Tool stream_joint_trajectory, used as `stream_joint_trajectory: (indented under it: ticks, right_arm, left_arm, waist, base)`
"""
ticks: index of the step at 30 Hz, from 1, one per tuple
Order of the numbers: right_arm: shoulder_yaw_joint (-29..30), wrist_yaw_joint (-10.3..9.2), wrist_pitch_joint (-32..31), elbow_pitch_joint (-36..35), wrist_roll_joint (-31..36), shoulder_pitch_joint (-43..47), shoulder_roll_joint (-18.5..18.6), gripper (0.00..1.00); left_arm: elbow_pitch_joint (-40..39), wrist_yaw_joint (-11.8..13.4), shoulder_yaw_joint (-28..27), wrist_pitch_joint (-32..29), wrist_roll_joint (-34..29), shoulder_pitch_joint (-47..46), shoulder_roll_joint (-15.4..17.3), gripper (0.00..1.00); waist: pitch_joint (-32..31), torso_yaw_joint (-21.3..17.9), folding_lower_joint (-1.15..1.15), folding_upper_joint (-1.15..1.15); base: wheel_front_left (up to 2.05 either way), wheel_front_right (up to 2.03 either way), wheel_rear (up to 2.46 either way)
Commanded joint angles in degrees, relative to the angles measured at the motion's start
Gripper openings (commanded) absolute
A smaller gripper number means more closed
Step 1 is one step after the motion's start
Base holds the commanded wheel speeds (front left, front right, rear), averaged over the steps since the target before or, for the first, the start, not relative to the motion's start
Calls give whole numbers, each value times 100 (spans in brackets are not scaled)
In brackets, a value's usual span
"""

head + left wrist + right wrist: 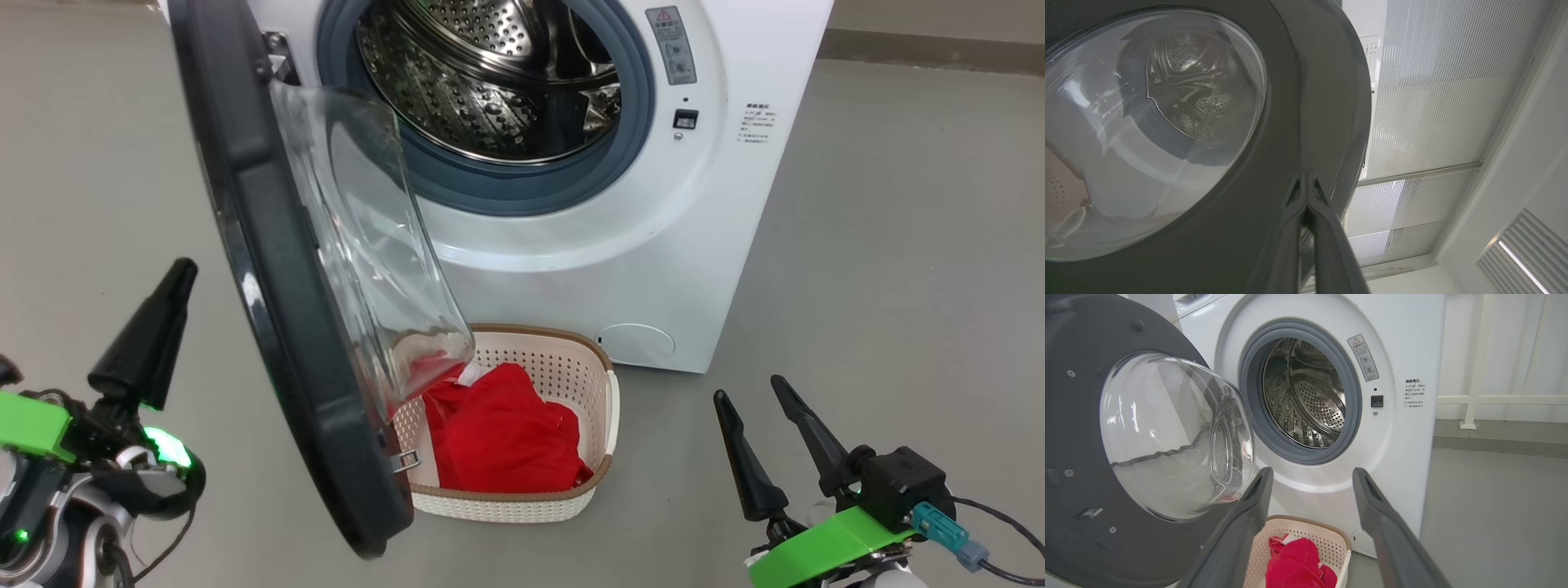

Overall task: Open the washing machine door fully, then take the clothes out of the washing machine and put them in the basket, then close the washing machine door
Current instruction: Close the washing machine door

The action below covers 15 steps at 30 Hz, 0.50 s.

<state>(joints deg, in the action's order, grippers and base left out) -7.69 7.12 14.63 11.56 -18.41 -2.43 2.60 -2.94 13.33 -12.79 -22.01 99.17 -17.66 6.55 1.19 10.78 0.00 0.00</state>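
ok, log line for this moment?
door open | drum looks empty | red clothes in basket | left gripper shut, by door's outer face | right gripper open, empty | remaining: close door

The white front-loading washing machine [718, 204] stands at upper centre, steel drum [490, 82] exposed. Its washing machine door [269, 269], black-rimmed with a clear bowl, stands open at left. The cream basket [563, 363], lower centre, holds red clothes [498, 433].

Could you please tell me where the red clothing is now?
In the head view, the red clothing lies inside the basket in front of the washing machine, just right of the lower edge of the open washing machine door.
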Motion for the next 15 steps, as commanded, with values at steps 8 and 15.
stream_joint_trajectory:
  ticks: [8,15]
  right_arm:
    - [-131,36,37,-116,-104,-255,28,100]
    - [-137,36,37,-121,-100,-265,28,100]
  left_arm:
    - [-420,142,109,-283,-72,-8,258,0]
    - [-451,94,189,-286,-103,-8,182,0]
  waist:
    - [127,-180,0,0]
    - [170,-308,0,0]
  base:
    - [0,0,0]
    - [0,0,0]
